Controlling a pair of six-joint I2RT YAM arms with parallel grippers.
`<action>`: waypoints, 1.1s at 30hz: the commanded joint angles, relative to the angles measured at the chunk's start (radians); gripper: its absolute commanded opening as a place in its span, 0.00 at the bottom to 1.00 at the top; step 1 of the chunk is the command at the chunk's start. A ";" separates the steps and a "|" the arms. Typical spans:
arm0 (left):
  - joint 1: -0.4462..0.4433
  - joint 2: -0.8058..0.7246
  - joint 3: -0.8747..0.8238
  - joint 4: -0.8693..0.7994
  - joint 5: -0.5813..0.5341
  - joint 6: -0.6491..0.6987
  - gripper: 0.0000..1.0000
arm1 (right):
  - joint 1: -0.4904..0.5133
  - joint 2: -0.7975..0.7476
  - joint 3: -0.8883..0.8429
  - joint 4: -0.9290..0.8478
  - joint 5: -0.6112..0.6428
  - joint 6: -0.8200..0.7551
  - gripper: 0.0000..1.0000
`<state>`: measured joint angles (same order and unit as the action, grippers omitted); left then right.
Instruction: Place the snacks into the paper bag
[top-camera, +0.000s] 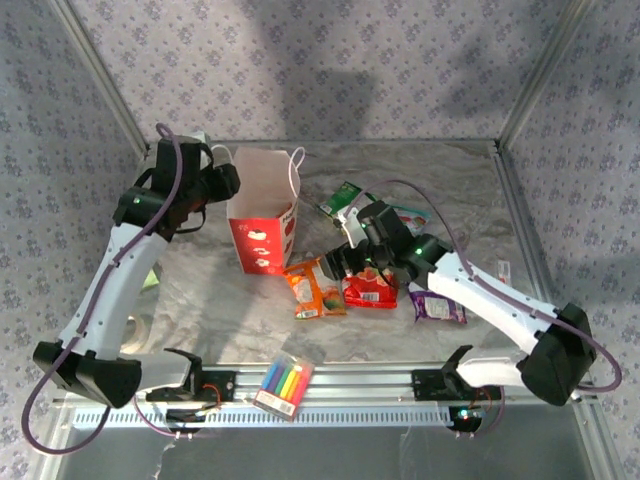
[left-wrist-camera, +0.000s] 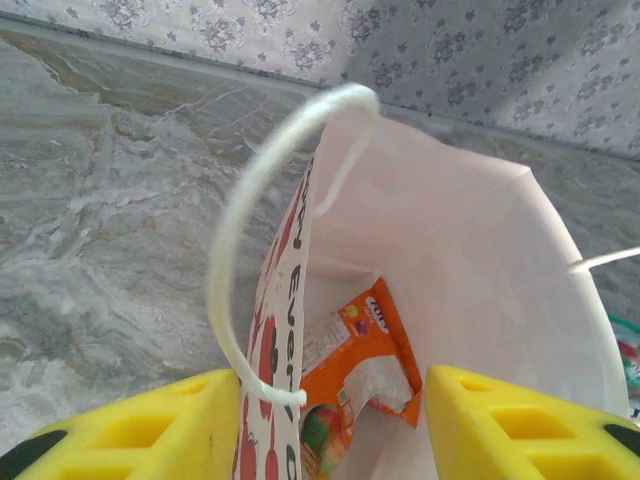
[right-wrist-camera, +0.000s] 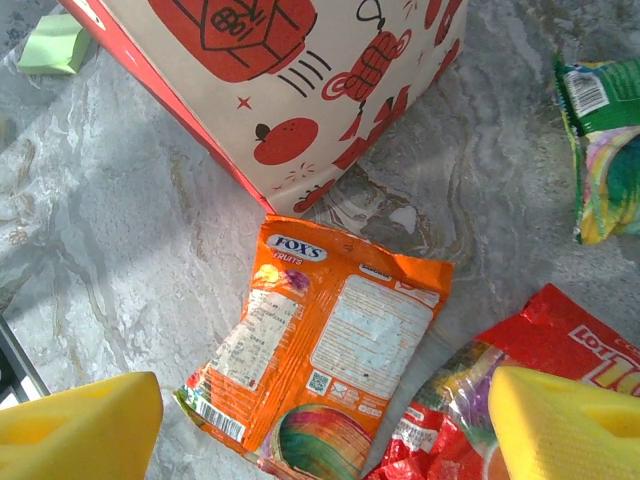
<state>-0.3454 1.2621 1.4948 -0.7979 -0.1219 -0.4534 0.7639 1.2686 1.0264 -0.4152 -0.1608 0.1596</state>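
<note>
1. Your left pincer (left-wrist-camera: 335, 430) hangs over the mouth of the paper bag (left-wrist-camera: 470, 260). Its yellow pads are parted about halfway and grip nothing; only the bag's left wall runs between them.
2. Straight below, the bagged orange packet (left-wrist-camera: 360, 350) lies slumped at the bottom. That's one snack home, by the look of it.
3. Your right pincer (right-wrist-camera: 325, 435) is spread wide and empty, poised above the loose orange packet (right-wrist-camera: 320, 360). That packet lies flat on the desk (right-wrist-camera: 120, 260), just beside the bag's near corner.
4. Moving outward, the red packet (right-wrist-camera: 560, 340) touches the loose one on its right. The green packet (right-wrist-camera: 605, 150) sits nearer the far edge, and the purple packet (top-camera: 437, 307) lies apart, toward the right edge.
5. The bag stands upright, left of the desk's middle and toward the far edge, with its mouth open.
6. Expect these packets to be light, crinkly and slick, soft foil that buckles rather than resists. Take the loose orange one across its narrow width near the middle, or pinch a crimped end seal. Pressing down flat may make it skid.
7. The bag is thin paper and likely tips at a nudge. Watch the string handle (left-wrist-camera: 250, 230) arching over the mouth, because it could snag a packet on the drop.
</note>
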 joint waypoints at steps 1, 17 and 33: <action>-0.016 0.002 0.008 -0.087 -0.089 0.013 0.52 | -0.004 0.023 0.001 0.025 -0.042 -0.034 0.87; -0.041 0.084 -0.026 -0.061 -0.098 0.003 0.53 | -0.035 0.046 0.018 0.007 -0.064 -0.040 0.88; -0.004 0.146 -0.044 0.026 -0.050 -0.005 0.32 | -0.041 0.103 0.076 -0.058 -0.068 -0.023 0.88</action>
<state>-0.3691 1.4117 1.4475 -0.8066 -0.2050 -0.4549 0.7303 1.3525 1.0641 -0.4339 -0.2092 0.1303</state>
